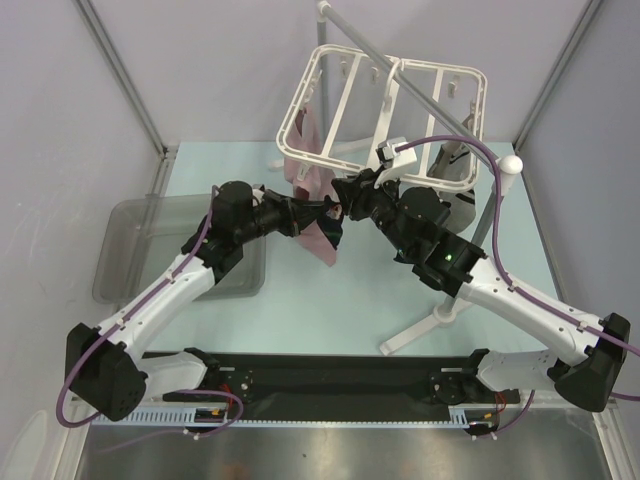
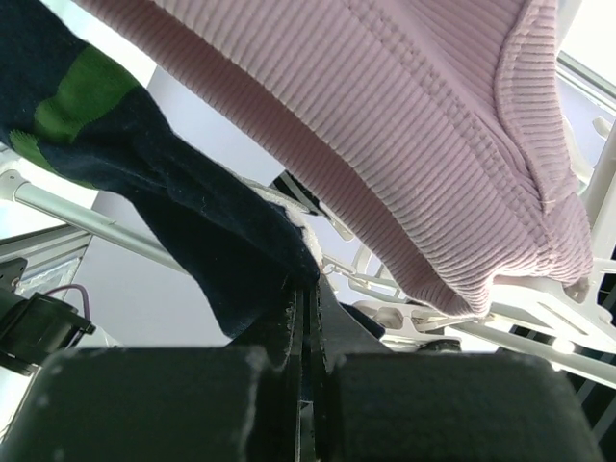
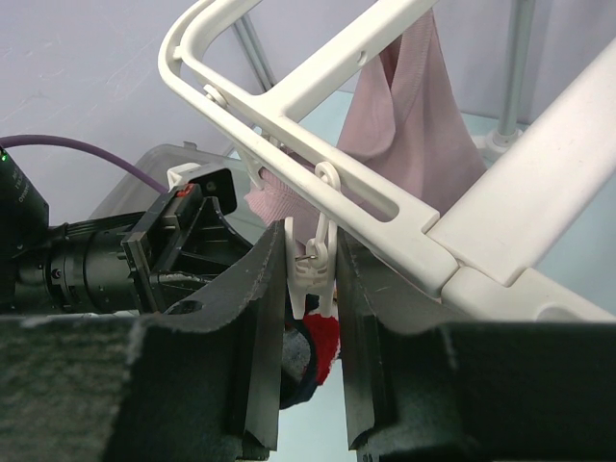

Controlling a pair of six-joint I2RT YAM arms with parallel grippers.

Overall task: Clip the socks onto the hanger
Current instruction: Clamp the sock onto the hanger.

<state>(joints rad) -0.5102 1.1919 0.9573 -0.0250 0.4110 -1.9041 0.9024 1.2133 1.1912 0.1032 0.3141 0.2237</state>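
The white hanger point(image 1: 400, 75) hangs tilted from a grey pole. My left gripper point(image 1: 322, 213) is shut on a dark navy sock point(image 2: 202, 231) with a green patch and holds it up under the frame. My right gripper point(image 3: 315, 279) is closed around a small white clip point(image 3: 316, 258) dangling from the hanger's bar point(image 3: 289, 101), with a finger pressing each side. The sock's red and navy end point(image 3: 325, 348) sits just below that clip, between my fingers. In the top view the sock point(image 1: 334, 216) is small between the two grippers. A light grey sock point(image 1: 455, 165) hangs at the frame's right.
A mauve-pink cloth point(image 1: 308, 165) hangs from the frame's left and fills the left wrist view point(image 2: 404, 135). A clear plastic bin point(image 1: 125, 250) sits on the table at the left. The pole stand's white foot point(image 1: 430, 322) and upright point(image 1: 490, 215) stand to the right.
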